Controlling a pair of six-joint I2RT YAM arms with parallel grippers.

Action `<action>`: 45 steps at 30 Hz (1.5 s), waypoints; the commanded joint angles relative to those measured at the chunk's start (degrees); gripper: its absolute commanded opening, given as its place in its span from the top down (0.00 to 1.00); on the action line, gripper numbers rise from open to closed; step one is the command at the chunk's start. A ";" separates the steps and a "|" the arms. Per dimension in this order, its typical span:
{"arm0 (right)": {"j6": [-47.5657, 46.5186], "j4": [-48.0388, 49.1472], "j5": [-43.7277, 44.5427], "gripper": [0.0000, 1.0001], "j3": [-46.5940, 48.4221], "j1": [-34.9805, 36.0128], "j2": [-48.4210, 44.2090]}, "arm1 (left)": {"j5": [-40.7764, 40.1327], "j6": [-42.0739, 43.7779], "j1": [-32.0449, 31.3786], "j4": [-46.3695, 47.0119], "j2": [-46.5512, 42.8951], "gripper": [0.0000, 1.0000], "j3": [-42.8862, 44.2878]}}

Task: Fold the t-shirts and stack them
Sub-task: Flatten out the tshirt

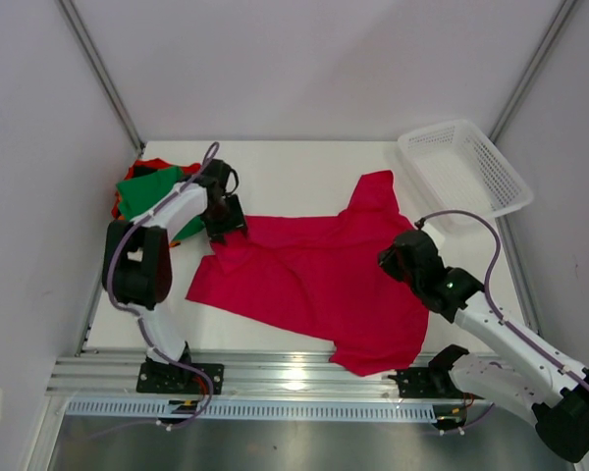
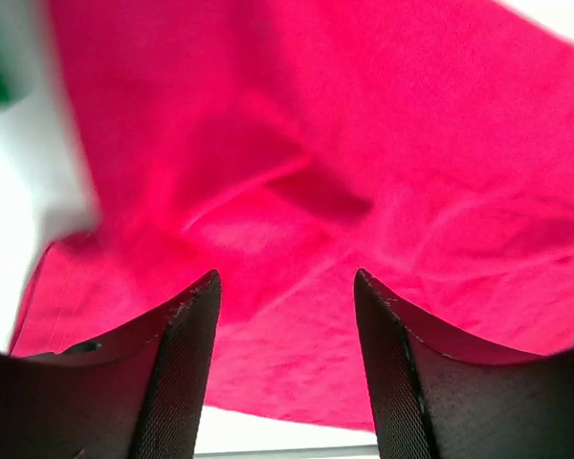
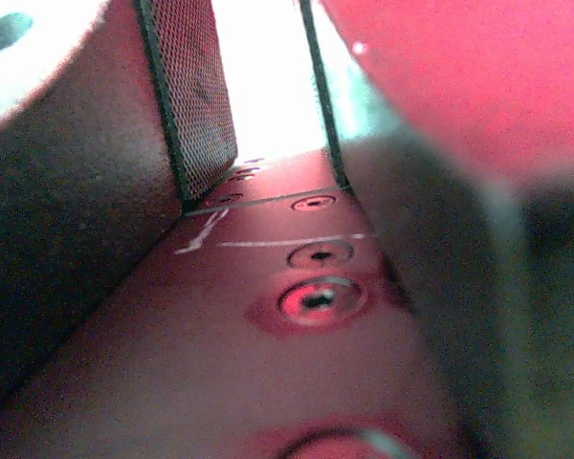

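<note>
A crimson-red t-shirt lies spread and wrinkled across the middle of the table, one sleeve pointing to the back. My left gripper hangs over its back left corner. In the left wrist view that gripper is open, with the red cloth under the gap and nothing held. My right gripper is raised over the shirt's right side. In the right wrist view its pads stand a narrow way apart with bright white between them, and red cloth lies outside the right finger. Green, orange and red t-shirts lie heaped at the back left.
A white mesh basket stands at the back right corner, tilted over the table's edge. The shirt's front hem hangs over the metal rail at the near edge. White walls close the table in on three sides.
</note>
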 commanded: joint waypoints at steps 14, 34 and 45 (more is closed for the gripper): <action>0.16 1.31 -0.70 0.73 -1.90 -0.67 -1.54 | -11.46 -16.58 6.82 16.58 -25.03 0.36 -26.63; -2.30 -6.77 0.09 0.73 0.56 -1.46 -5.31 | 1.72 -9.21 7.97 41.63 -18.78 0.38 -27.26; 0.07 -7.83 0.10 0.73 -2.34 -2.26 -7.51 | -12.15 -3.14 8.14 32.93 -22.03 0.37 -22.42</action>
